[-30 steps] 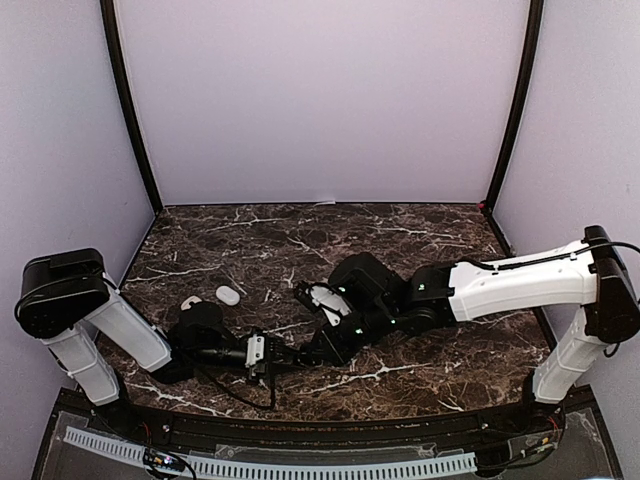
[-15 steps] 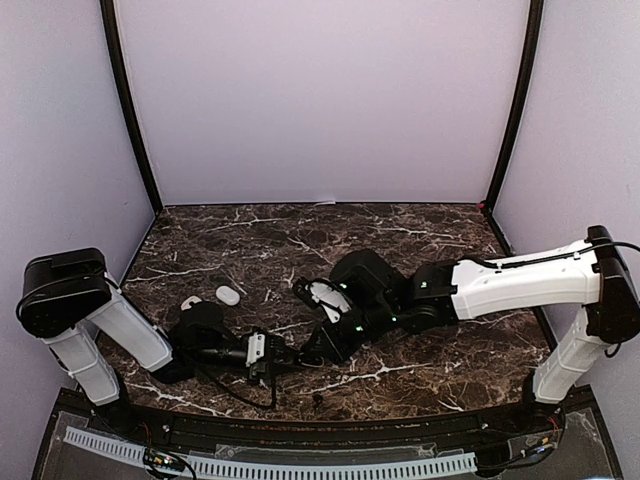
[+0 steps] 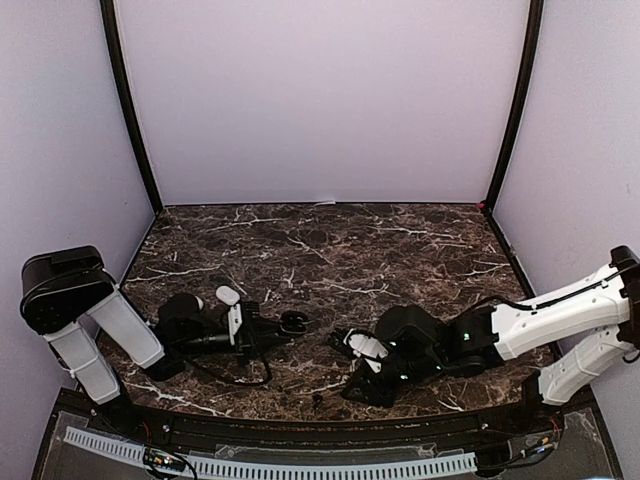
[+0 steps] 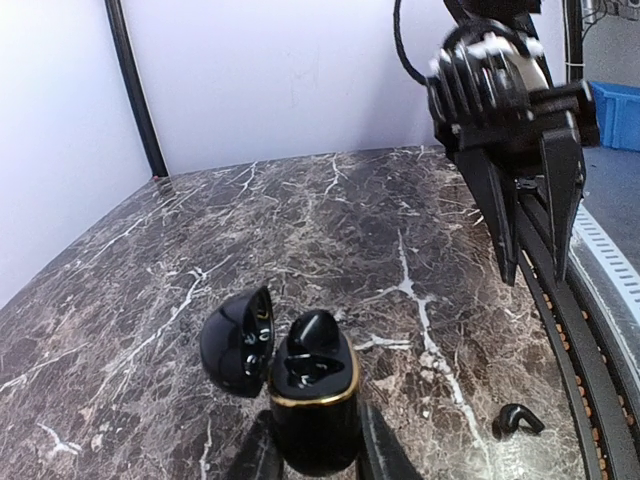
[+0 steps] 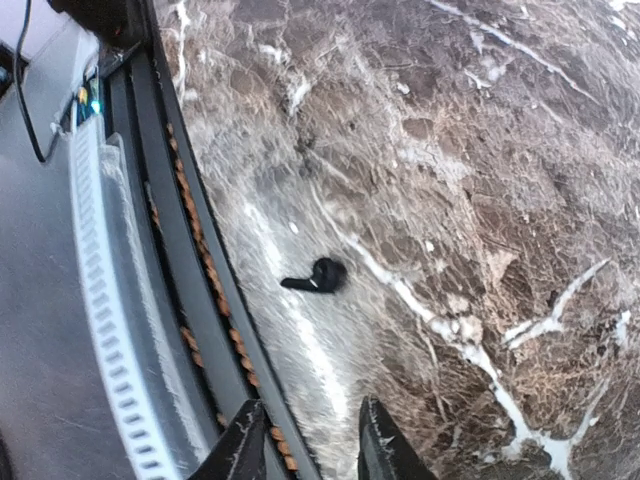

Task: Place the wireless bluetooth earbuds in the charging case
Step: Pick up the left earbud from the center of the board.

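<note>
- The right claw [image 5: 305, 448] and the left claw [image 4: 318, 458] are no longer nose to nose. A second ago they meet over the near middle of the dark white-veined marble tabletop [image 3: 400, 240]. Now the right arm sits low and pulled back to the right, well apart from the left.
- The right claw's jaws stand partly apart, wider than a moment ago, with nothing between them.
- A small black stemmed earbud [image 5: 315, 275] lies loose on the tabletop just ahead of the right claw's fingertips, close to the table's near edge. The overhead view a second ago does not show it there; half a second ago it does. It looks to have slipped out at the hand-over rather than gone into its seat.
- The left claw is clamped tight on the lower body of the glossy black pebble-shaped charging case with a gold rim [image 4: 315, 410]. It holds the case upright, with the hinged lid [image 4: 237, 343] swung open to the claw's left. The case now sits farther from the near edge than a second ago.
- One black bud [image 4: 312, 332] stands in the case's mouth, directly above the left claw's fingers. I cannot tell whether it is fully seated.
- For the task, this probably means one bud in and one on the table. The next move likely calls for the right claw to come down on the loose bud in front of it. That bud is small and slick and lies flat, so it is easy to nudge off the edge.
</note>
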### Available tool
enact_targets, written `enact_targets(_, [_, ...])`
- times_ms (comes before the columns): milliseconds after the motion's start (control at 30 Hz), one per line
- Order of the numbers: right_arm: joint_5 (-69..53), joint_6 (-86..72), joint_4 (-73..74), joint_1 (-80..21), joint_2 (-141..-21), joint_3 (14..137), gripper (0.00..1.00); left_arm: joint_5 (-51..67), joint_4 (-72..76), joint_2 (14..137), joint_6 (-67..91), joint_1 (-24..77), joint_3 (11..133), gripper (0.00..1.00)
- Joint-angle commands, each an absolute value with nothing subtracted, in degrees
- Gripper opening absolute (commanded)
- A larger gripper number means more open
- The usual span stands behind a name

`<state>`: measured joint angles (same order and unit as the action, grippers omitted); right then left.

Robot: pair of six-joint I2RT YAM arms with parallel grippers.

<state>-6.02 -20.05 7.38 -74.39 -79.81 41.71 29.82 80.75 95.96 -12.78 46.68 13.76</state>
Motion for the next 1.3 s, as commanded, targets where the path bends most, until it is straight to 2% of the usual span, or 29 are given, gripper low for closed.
enact_targets(0, [-1.4, -13.4, -6.8, -75.0, -78.9, 35.4, 0.35, 25.3, 87.6, 95.1, -10.3, 46.0, 11.7, 0.0])
enact_targets(67, [-4.1, -7.0, -12.8, -75.0, -79.2, 32.2, 0.42, 23.6, 88.8, 94.9, -10.0, 45.6, 11.0, 0.0])
enact_targets(167, [-8.7, 0.6, -17.5, -74.9, -81.0, 29.2, 0.46, 22.1, 89.7, 94.6, -9.3, 45.2, 10.3, 0.0])
enact_targets(267, [-4.3, 4.9, -14.6, -74.8, -83.5, 31.1, 0.42, 21.4, 90.0, 94.2, -9.4, 45.0, 10.0, 0.0])
enact_targets(533, [-5.2, 14.3, -16.1, -74.8, -89.9, 32.3, 0.45, 20.5, 90.9, 93.9, -7.2, 44.2, 9.5, 0.0])
enact_targets(700, [-6.4, 16.2, -20.3, -74.8, -91.2, 31.4, 0.46, 20.8, 92.6, 94.8, -6.2, 43.5, 9.2, 0.0])
enact_targets(1267, [-6.0, 21.0, -19.8, -74.3, -102.3, 38.5, 0.42, 22.0, 92.3, 95.5, -6.6, 43.2, 9.5, 0.0])
